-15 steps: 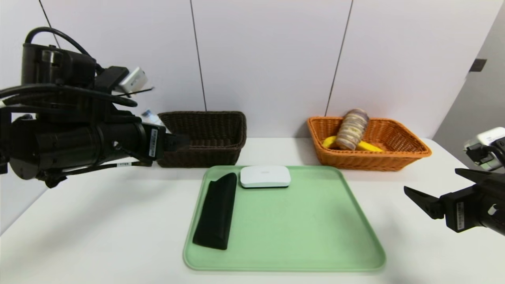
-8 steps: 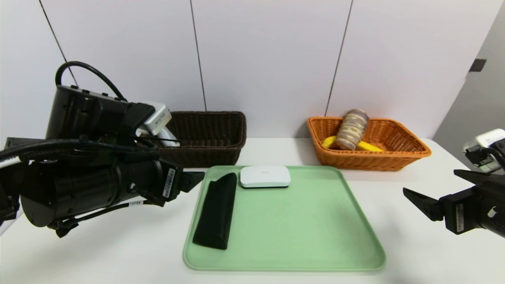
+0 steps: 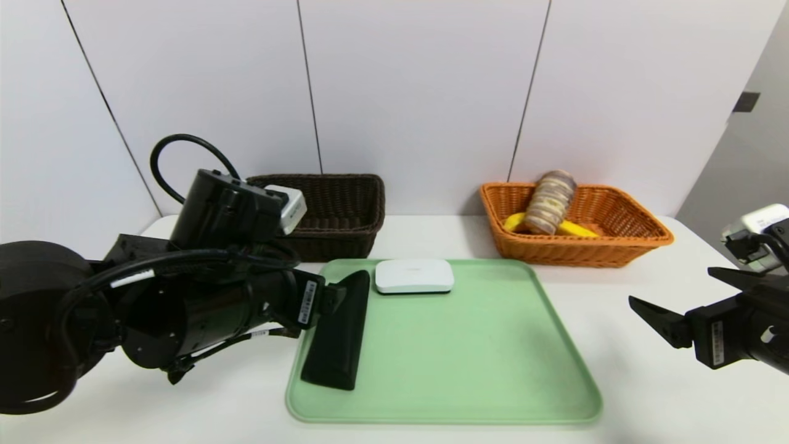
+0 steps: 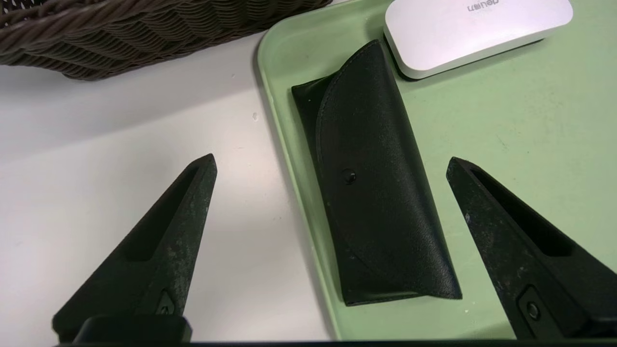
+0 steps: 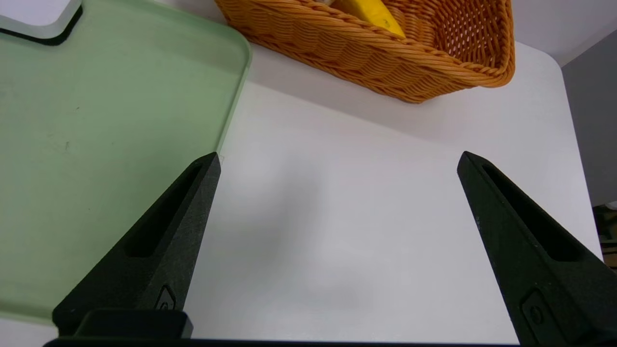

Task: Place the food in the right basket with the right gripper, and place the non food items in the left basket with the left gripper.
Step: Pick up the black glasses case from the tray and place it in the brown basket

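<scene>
A flat black pouch (image 3: 338, 345) (image 4: 381, 193) lies along the left side of the green tray (image 3: 481, 370), with a white flat device (image 3: 414, 275) (image 4: 472, 29) at the tray's far edge. My left gripper (image 3: 341, 296) (image 4: 331, 160) hovers open over the pouch's far half, one finger over the table and the other over the tray. Behind it stands the dark brown basket (image 3: 336, 209). The orange basket (image 3: 616, 240) (image 5: 385, 58) holds the banana (image 3: 576, 229) and the striped bread (image 3: 548, 202). At the right, my right gripper (image 3: 672, 283) (image 5: 338, 155) is open over bare table.
The tray (image 5: 96, 120) fills the middle of the white table (image 3: 616, 401). Both baskets stand against the back wall. The brown basket's woven wall (image 4: 144, 29) is close beyond the left gripper.
My left arm has swung down and to the right, from beside the brown basket to above the black pouch. The right arm has stayed where it was.
</scene>
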Robot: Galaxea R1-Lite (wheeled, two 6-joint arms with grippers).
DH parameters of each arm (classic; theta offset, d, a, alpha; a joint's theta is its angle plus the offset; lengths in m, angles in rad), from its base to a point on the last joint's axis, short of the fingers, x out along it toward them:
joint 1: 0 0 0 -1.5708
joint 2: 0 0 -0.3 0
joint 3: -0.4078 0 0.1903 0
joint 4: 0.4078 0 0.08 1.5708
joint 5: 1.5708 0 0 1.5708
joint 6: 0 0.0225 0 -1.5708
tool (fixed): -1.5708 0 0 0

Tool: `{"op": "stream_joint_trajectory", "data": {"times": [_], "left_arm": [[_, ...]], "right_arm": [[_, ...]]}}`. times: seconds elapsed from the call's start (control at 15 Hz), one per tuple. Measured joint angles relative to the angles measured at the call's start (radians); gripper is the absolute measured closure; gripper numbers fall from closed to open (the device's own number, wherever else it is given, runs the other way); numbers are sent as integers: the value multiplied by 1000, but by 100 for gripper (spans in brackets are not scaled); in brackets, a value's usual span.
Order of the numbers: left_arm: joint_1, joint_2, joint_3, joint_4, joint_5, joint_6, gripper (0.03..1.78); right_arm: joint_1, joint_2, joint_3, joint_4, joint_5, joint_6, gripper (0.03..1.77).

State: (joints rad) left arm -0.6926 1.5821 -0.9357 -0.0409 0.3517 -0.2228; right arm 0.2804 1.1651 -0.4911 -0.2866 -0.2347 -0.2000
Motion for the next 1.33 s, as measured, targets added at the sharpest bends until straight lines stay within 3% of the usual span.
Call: {"op": "stream_joint_trajectory", "data": {"times": [0.6, 0.87, 1.33], "left_arm": [[-51, 78, -3, 8, 49, -129, 12], [-70, 112, -6, 9, 113, -164, 12], [-94, 144, -11, 11, 118, -227, 12]], "right_arm": [[-7, 38, -24, -84, -1, 1, 10], [-22, 51, -112, -77, -1, 19, 10], [-59, 82, -205, -76, -2, 46, 10]]}}
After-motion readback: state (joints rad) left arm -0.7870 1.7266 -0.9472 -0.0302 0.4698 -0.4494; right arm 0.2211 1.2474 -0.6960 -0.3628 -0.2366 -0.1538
